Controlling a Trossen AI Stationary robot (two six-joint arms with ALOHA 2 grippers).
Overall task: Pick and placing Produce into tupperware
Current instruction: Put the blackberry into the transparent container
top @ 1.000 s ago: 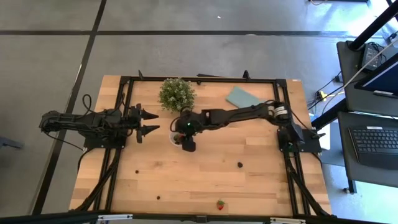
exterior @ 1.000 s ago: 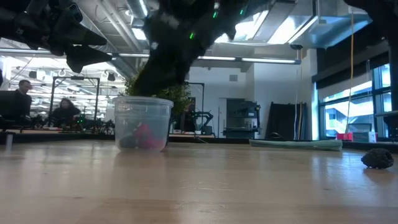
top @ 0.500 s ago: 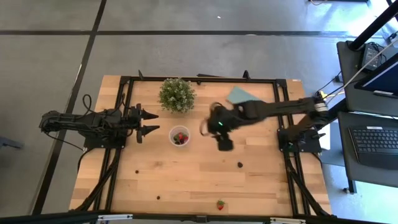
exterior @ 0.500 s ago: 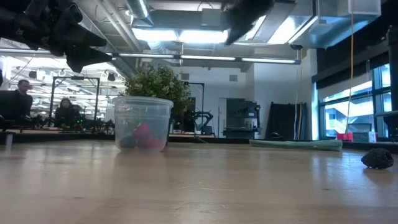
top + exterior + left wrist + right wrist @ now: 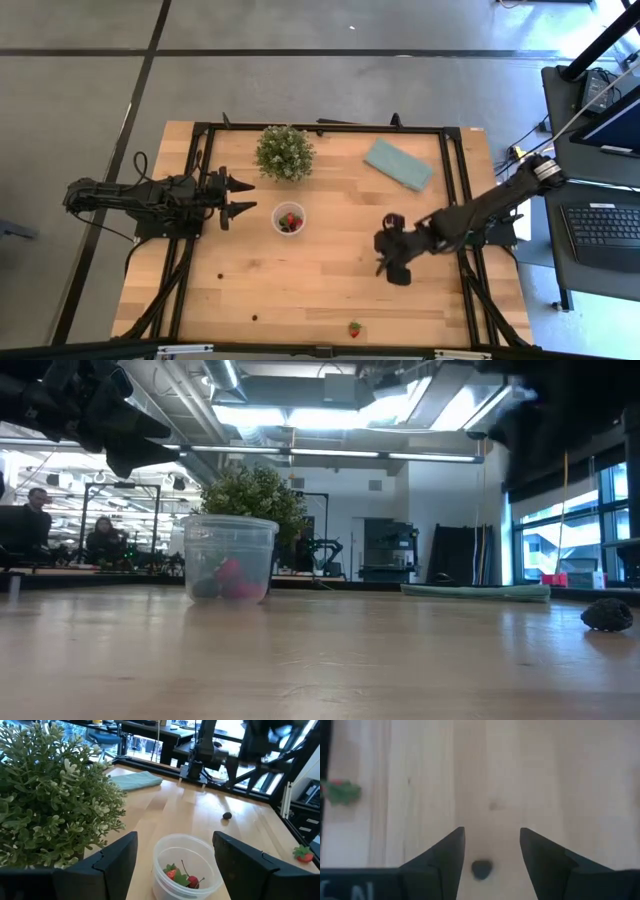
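Observation:
The tupperware (image 5: 289, 218) (image 5: 228, 558) (image 5: 187, 867), a small clear cup, stands on the table left of centre with red strawberries (image 5: 179, 876) in it. My left gripper (image 5: 243, 196) (image 5: 175, 838) waits open just left of the cup. My right gripper (image 5: 385, 262) (image 5: 492, 831) hangs open above the table right of centre, over a dark berry (image 5: 481, 869) (image 5: 607, 614) that lies on the wood. In the right wrist view the berry shows between the two fingers, untouched. Another strawberry (image 5: 354, 328) (image 5: 340, 790) lies near the front edge.
A bushy potted plant (image 5: 284, 152) stands behind the cup. A teal cloth (image 5: 398, 163) lies at the far right. Two tiny dark berries (image 5: 256, 317) (image 5: 219, 276) lie on the near left part of the table. A black frame (image 5: 455, 200) runs round the table.
My right gripper has swung from above the cup toward the table's right and near edges and now hangs over the dark berry. The cup and its strawberries have stayed where they were.

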